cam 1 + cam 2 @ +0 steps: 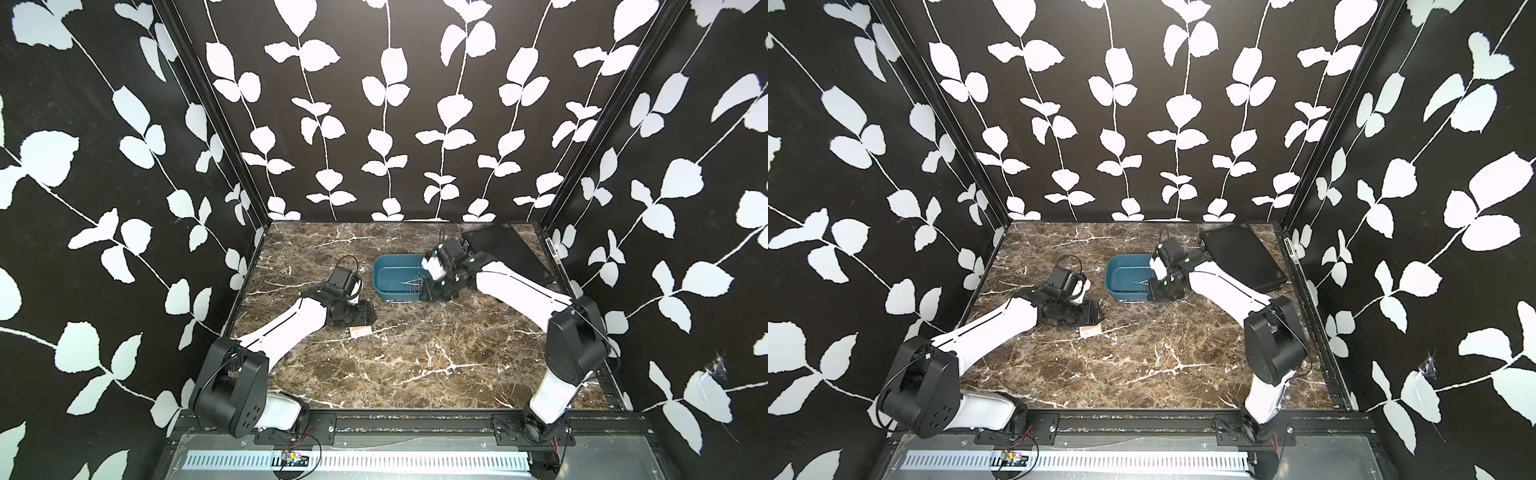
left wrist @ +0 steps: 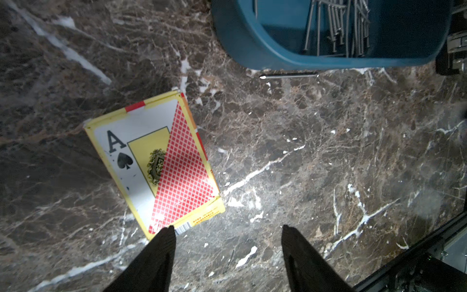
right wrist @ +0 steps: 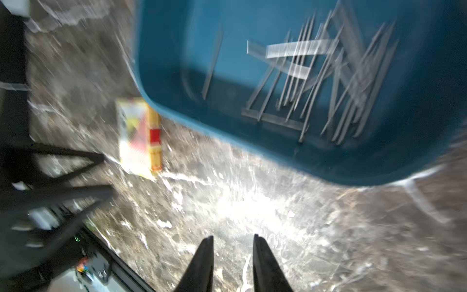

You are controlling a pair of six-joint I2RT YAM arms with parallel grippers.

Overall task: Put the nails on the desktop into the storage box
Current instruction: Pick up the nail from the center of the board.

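The teal storage box (image 1: 384,266) (image 1: 1119,270) stands at mid-back of the marble desktop (image 1: 415,365). Several nails (image 1: 409,284) (image 2: 336,25) (image 3: 328,83) lie inside it. One nail (image 2: 288,75) lies on the desktop beside the box's wall (image 2: 252,50). My right gripper (image 3: 233,237) (image 1: 432,293) hovers at the box's near right corner, open by a narrow gap with nothing between its fingers; its view is blurred. My left gripper (image 2: 228,228) (image 1: 368,318) is low over the desktop left of the box, open and empty.
A yellow and red playing-card box (image 2: 156,164) (image 1: 359,331) lies flat just in front of my left gripper, one finger over its corner. A flat black case (image 1: 507,249) sits at the back right, behind my right arm. Patterned walls close in three sides.
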